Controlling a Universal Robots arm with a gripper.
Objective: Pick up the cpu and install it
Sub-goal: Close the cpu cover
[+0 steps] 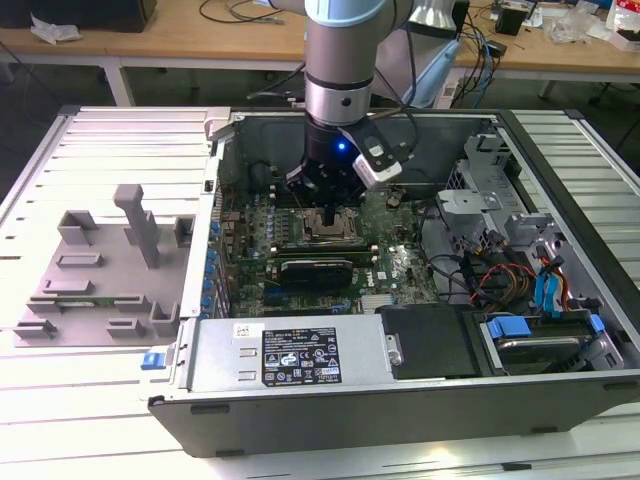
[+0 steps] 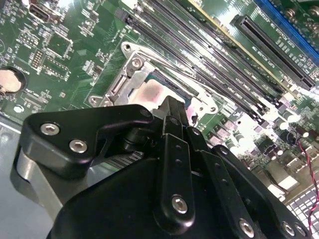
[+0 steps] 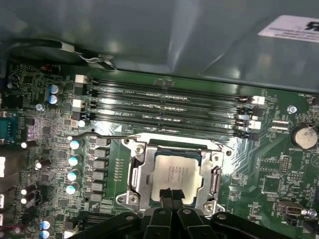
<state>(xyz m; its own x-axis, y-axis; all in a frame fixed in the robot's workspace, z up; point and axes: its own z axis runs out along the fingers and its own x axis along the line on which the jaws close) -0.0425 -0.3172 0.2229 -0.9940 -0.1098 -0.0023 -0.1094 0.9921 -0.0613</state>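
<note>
Silvery chip seated in socket — light, stiff, likely fragile; grip by edges. Jaws pinched together, empty, tips at chip's rim.

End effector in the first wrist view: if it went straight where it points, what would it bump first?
Probably the cpu, lying in its socket. The end effector points at its edge, tips closed; the gap is hard to judge.
</note>
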